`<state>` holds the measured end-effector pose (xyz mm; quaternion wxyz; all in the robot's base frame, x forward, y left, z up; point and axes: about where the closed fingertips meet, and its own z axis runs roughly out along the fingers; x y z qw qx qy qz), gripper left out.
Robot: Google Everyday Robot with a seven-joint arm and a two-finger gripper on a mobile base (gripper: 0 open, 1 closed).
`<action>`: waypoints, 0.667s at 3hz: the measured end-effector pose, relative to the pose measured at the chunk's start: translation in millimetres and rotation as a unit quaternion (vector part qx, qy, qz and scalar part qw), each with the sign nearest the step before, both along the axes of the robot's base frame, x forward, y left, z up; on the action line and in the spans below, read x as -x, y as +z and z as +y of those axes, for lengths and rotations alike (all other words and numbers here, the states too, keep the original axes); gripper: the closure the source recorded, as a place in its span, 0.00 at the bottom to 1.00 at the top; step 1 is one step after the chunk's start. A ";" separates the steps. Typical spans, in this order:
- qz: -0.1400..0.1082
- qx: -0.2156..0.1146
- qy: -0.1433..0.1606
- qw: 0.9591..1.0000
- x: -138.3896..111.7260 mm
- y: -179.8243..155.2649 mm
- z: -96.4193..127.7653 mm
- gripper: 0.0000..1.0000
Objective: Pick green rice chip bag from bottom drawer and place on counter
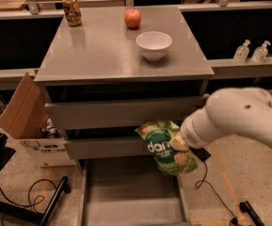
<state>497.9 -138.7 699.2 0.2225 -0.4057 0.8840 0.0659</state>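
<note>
The green rice chip bag (pixel 165 148) hangs in the air in front of the middle drawer, above the open bottom drawer (pixel 126 199). My gripper (pixel 183 143) is at the bag's right edge, at the end of the white arm coming in from the right, and is shut on the bag. Its fingers are mostly hidden behind the bag. The bottom drawer is pulled out and its grey floor is bare. The counter (pixel 98 51) lies above and behind the bag.
On the counter stand a white bowl (pixel 154 44), a red apple (pixel 132 18) and a brownish can (pixel 72 10). A cardboard box (pixel 25 112) sits left of the cabinet. Pump bottles (pixel 242 51) stand on the right ledge. Cables lie on the floor on both sides.
</note>
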 end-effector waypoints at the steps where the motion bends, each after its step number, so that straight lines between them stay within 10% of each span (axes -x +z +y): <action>1: -0.018 0.009 0.010 1.000 -32.1 86.2 24.5 1.00; 2: -0.030 0.021 0.015 0.999 -61.7 156.7 58.2 1.00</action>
